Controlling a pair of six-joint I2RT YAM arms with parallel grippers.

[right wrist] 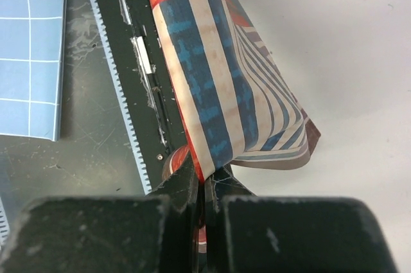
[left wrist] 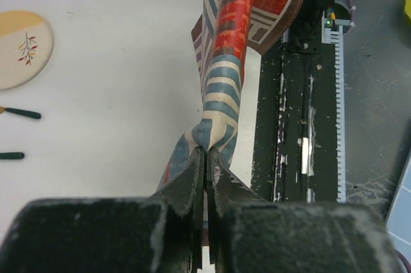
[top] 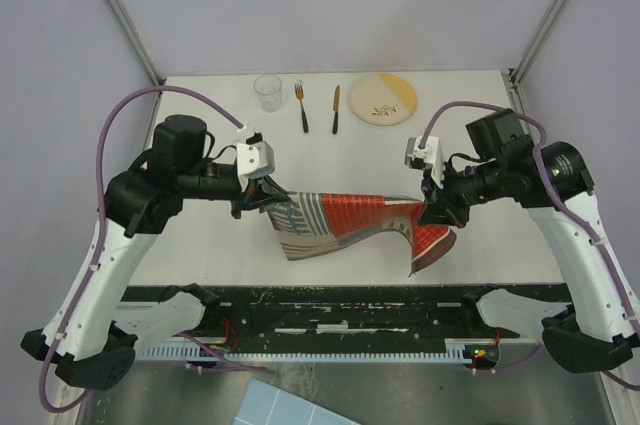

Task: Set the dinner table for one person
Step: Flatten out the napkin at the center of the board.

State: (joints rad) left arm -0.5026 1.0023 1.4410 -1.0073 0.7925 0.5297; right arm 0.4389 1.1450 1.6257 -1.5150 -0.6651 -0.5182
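Dinner table [top: 330, 160] below, glass [top: 267, 92], fork [top: 301, 105], knife [top: 336, 109], plate [top: 383, 99] along far edge. Placemat [top: 345, 217] slung between left gripper [left wrist: 204, 154] and right gripper [right wrist: 204, 180], each clamped on one end. Likely spreading step; next: lower flat, then release.

The white desk [top: 330, 160], metal-framed along its edges, carries four things in a row along its far side. A clear glass [top: 267, 92] stands at the left, then a fork [top: 301, 106], a dark-handled knife [top: 336, 109] and a round yellow-and-cream plate [top: 383, 98], each apart from the next.
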